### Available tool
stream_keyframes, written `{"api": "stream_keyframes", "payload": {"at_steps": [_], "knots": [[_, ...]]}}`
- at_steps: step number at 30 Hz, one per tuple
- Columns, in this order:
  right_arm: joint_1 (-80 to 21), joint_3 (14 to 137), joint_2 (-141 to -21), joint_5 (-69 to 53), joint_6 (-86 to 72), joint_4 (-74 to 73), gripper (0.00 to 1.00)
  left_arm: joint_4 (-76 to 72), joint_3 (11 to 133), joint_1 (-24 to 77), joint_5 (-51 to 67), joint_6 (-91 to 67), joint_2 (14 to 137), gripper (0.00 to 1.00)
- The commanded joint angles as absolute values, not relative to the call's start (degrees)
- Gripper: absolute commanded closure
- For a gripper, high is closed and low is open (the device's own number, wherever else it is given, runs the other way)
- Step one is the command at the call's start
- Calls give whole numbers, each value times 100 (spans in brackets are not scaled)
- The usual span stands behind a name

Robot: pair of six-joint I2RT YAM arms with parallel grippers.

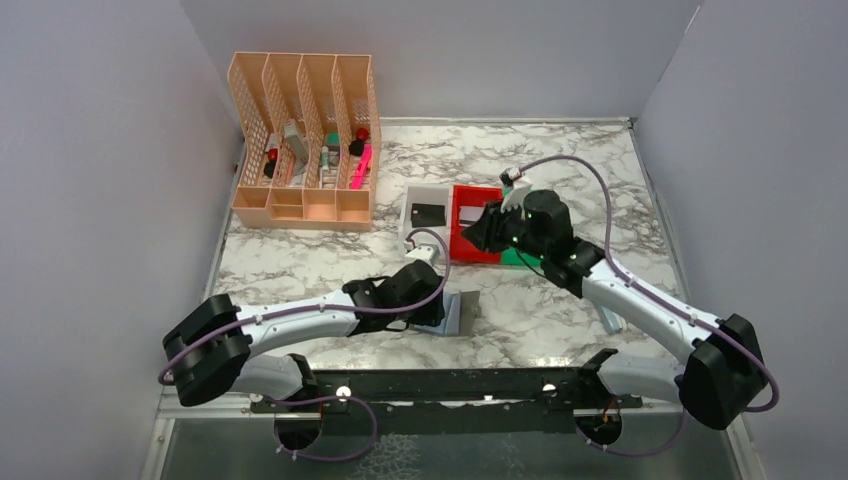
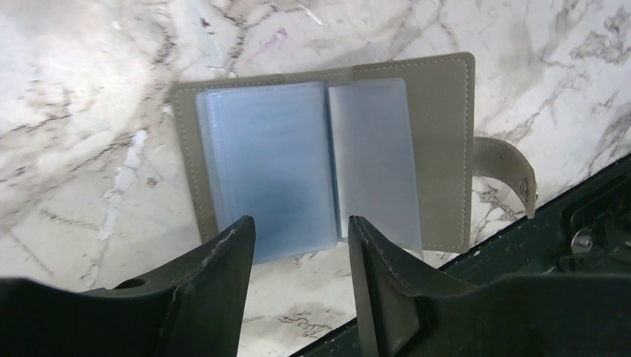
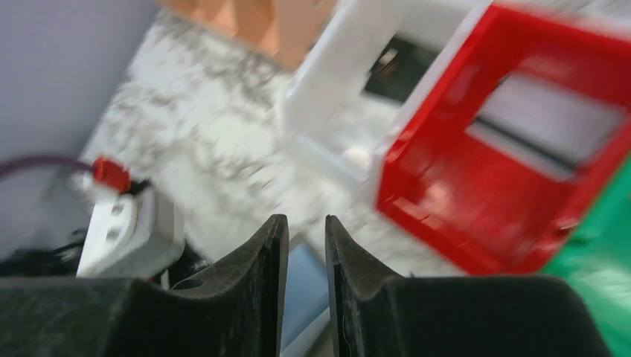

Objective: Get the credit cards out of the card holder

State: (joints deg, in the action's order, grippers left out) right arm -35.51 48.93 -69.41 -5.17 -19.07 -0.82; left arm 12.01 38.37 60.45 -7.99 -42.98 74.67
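Our left gripper (image 2: 300, 227) hangs half-wide and empty. The card holder (image 2: 298, 149) lies open on the tabletop (image 2: 74, 149) just ahead of its fingertips. Our right gripper (image 3: 301, 227), narrowed to an empty slit, faces the red bin (image 3: 446, 186) holding a silvery card (image 3: 551, 123). A black card (image 3: 394, 67) lies in the white bin (image 3: 327, 67). We judge the emptying nearly done. Next, we search the sleeves for any card left.

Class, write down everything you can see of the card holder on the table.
The card holder lies open on the marble table. Its greyish cover has a stitched rim; inside are translucent light-blue plastic sleeves, a thicker stack on one side. A strap with a snap sticks out from one edge. No card shows in it. The left gripper is open above its near edge.
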Motion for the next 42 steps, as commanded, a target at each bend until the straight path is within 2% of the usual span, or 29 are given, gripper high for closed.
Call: {"api": "stream_keyframes", "payload": {"at_steps": [1,3,11,18,24,29,37,42], "knots": [[-3586,3864,-6856,-3039,-4138,867,74,1705,3951,6025,-1748,-4548,6931,46],[-3761,3672,-6912,-3153,-4369,1026,76,1846,3864,6024,-1960,-4630,6710,44],[-4912,4409,-7569,-1616,-3830,-196,78,2310,3735,5977,-2367,-4876,6407,42],[-5201,4475,-8090,-960,-3977,-730,79,2526,3669,5966,-2579,-4954,6076,37],[-5540,4785,-8444,-442,-3840,-1234,66,2545,3569,5956,-2603,-5019,6007,36],[-5970,5457,-8992,567,-3913,-1920,47,2568,3603,5949,-2625,-4963,6017,36],[-6368,5877,-9732,1864,-4585,-2528,46,2608,3454,5950,-2764,-5264,5470,36],[-6431,5842,-10126,1906,-4801,-2419,46,2704,3305,5948,-2928,-5392,5070,36]]}}
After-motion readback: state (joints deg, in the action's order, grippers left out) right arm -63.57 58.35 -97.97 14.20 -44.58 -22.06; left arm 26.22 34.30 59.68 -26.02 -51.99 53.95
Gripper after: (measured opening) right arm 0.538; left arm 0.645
